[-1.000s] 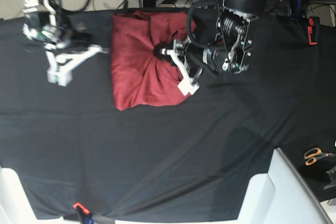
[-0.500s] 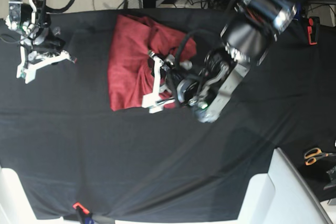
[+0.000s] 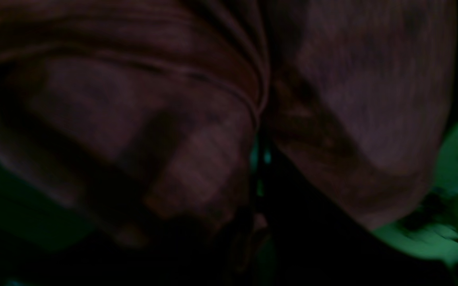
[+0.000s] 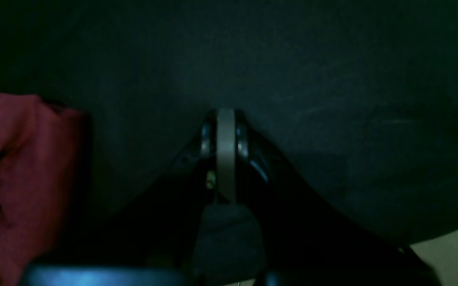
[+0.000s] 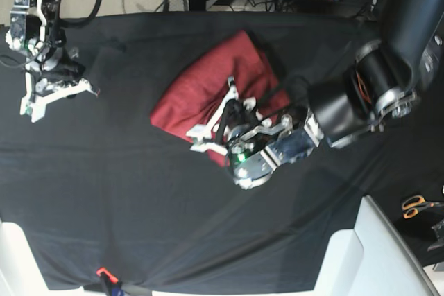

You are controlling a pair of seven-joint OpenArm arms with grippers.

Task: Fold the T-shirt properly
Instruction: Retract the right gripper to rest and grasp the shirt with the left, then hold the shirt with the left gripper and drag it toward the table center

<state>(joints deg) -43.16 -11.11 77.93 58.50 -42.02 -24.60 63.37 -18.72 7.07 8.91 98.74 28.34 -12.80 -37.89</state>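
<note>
T-shirt (image 5: 208, 84) bunched at frame centre on black cloth (image 5: 125, 192). Left gripper (image 5: 211, 124) apparently clamped on its middle, though blurred. Right gripper (image 5: 38, 102) closed, empty, upper left.

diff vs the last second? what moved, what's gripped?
The left gripper, shut on the T-shirt, swung down and across toward the front; the shirt rotated from upright to diagonal. The right gripper pulled back to the table's far left, shut and empty. The black cloth sheet and scissors stayed put.
</note>
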